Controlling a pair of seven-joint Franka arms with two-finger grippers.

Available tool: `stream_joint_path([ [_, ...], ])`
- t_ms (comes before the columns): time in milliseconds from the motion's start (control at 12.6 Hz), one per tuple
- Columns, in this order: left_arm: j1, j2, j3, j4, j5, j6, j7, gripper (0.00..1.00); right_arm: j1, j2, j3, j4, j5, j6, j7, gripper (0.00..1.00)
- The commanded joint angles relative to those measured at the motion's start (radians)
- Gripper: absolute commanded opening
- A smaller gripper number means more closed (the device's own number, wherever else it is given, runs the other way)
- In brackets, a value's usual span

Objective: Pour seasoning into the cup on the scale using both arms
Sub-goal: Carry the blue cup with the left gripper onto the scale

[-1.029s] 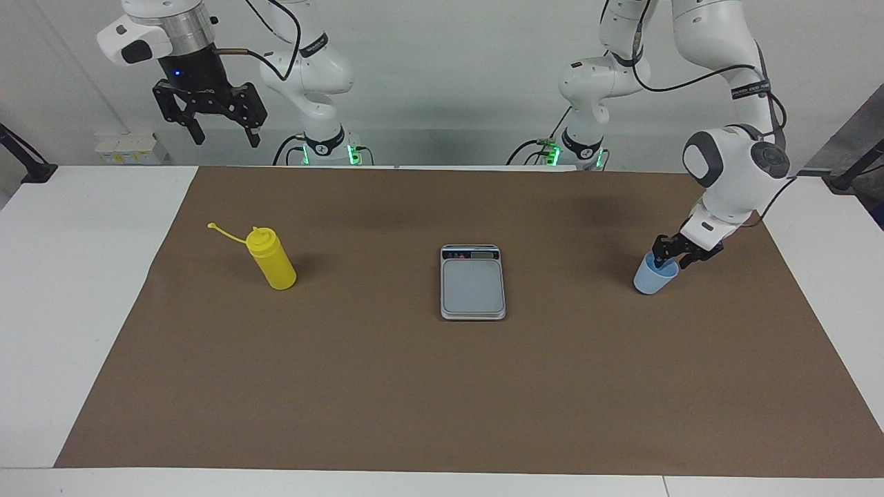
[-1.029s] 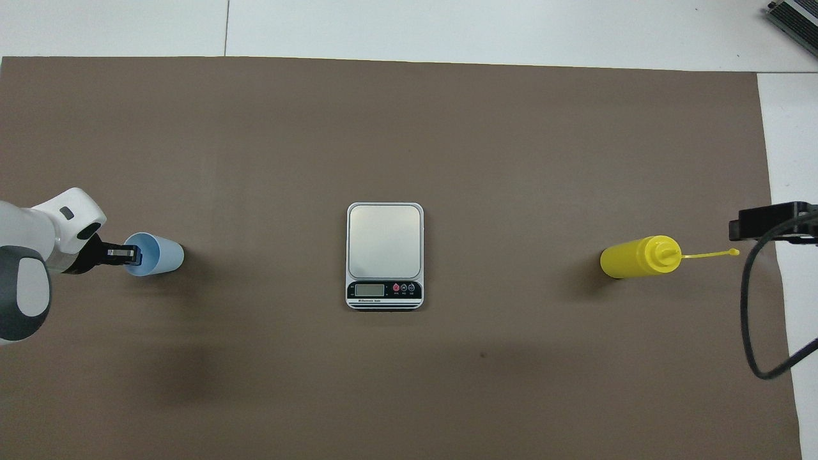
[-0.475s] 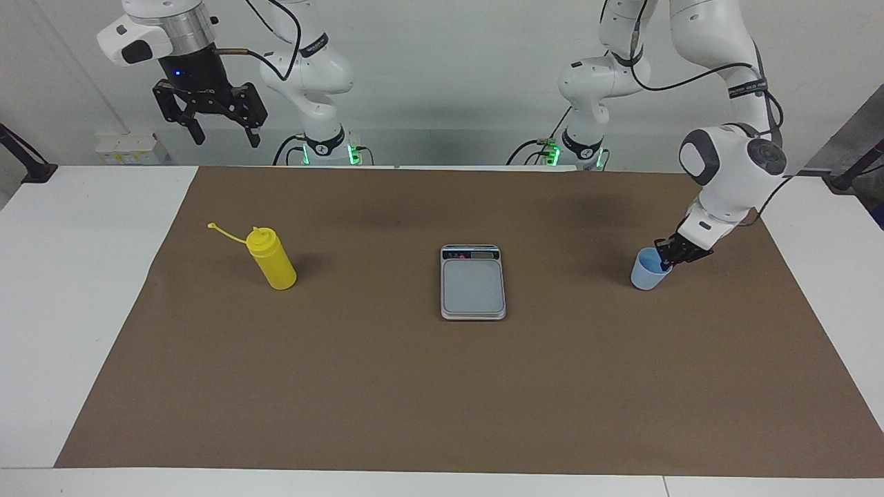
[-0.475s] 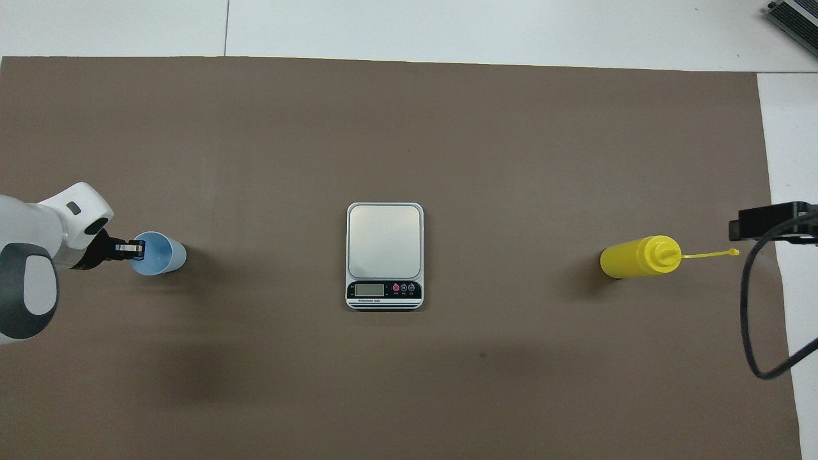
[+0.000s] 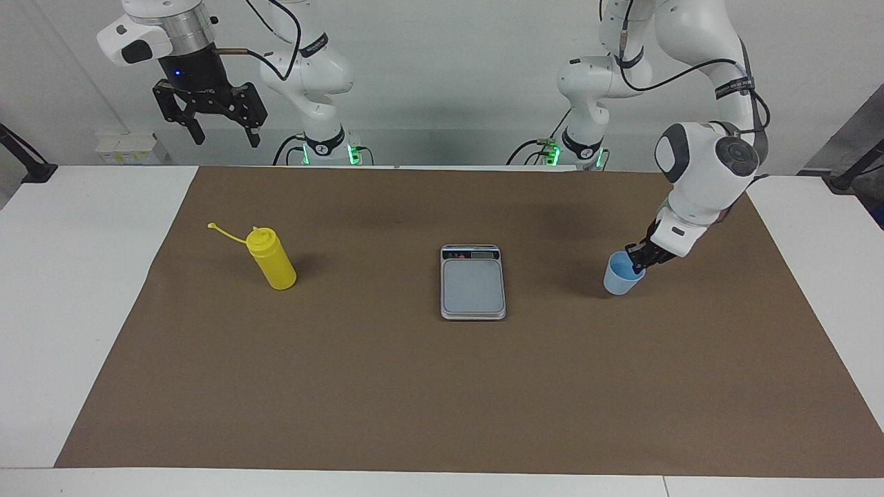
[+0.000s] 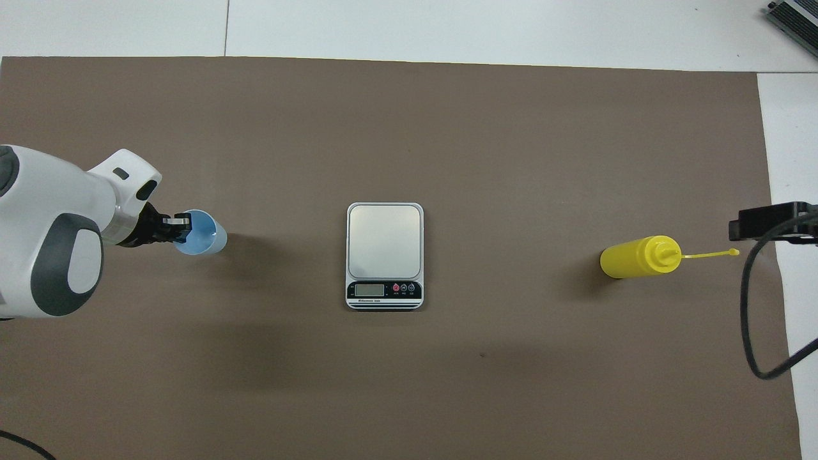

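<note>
My left gripper [image 5: 639, 260] [image 6: 179, 230] is shut on the rim of the light blue cup [image 5: 621, 274] [image 6: 203, 233], which hangs just above the brown mat, between the scale and the left arm's end of the table. The silver-grey scale [image 5: 473, 281] [image 6: 385, 255] lies flat at the mat's middle, its plate bare. The yellow seasoning bottle [image 5: 272, 259] [image 6: 636, 256] stands upright toward the right arm's end, its cap strap sticking out sideways. My right gripper [image 5: 210, 114] hangs open high above the right arm's end of the mat, waiting.
A brown mat [image 5: 442, 386] [image 6: 409, 128] covers most of the white table [image 5: 76, 276]. A black cable [image 6: 754, 319] loops down at the right arm's end in the overhead view.
The left gripper closed on the cup's rim, lifted it slightly and carried it toward the scale. The right arm stayed still.
</note>
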Motion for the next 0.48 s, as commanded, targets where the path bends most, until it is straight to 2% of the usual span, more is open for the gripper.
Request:
stream_joint_path([
  [0,-0.088,0.040,0.017,0.095,0.003,-0.087,-0.158,0.00,-0.014,-0.012,0.003,-0.004,0.008,-0.014,-0.031,1.00],
  [396,-0.244,0.042,0.014,0.112,0.003,-0.076,-0.471,0.00,-0.014,-0.012,0.003,-0.002,0.008,-0.014,-0.031,1.00],
])
